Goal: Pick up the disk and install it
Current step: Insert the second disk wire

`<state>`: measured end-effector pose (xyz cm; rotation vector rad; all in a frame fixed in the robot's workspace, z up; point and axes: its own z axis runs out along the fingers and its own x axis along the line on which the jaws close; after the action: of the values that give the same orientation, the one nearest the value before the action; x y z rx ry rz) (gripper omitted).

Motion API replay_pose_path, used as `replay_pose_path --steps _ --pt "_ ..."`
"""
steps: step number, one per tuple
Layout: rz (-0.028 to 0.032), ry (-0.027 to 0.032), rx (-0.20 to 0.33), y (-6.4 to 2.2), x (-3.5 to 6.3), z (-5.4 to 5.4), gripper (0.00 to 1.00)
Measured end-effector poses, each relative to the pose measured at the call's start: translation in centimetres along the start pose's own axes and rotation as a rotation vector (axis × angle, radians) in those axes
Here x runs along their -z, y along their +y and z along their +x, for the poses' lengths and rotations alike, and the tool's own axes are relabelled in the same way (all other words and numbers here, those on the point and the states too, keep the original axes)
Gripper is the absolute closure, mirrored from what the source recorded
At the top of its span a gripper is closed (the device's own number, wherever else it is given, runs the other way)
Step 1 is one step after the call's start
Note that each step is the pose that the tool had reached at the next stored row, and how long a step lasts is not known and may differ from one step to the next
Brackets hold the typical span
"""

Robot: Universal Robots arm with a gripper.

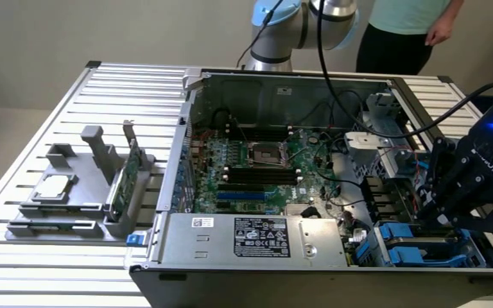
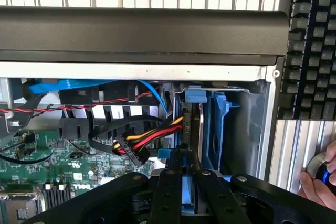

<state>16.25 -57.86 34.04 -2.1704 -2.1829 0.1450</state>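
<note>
Cable bundle (image 2: 137,142) crowds drive bay (image 2: 210,129); chassis wall (image 2: 157,35) close, clearance seemingly tight.

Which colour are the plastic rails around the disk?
Bright blue; the disk rails show best in the wrist view.

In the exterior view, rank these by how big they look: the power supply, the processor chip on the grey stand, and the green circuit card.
Largest to smallest:
1. power supply
2. green circuit card, seen nearly edge-on, so only as it appears
3. processor chip

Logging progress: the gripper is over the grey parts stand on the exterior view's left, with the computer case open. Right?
Not quite. The gripper is over the blue drive bay on the exterior view's right; the exterior view shows it. The computer case is open.
</note>
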Motion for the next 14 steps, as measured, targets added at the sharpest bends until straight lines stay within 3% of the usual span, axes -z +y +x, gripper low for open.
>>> replay_pose_path --steps 9,14 --pt "-0.0004 0.0077 0.013 0.08 -0.2 -0.06 0.83" --pt "-0.0005 0.0154 0.017 0.11 -0.28 -0.25 0.83"
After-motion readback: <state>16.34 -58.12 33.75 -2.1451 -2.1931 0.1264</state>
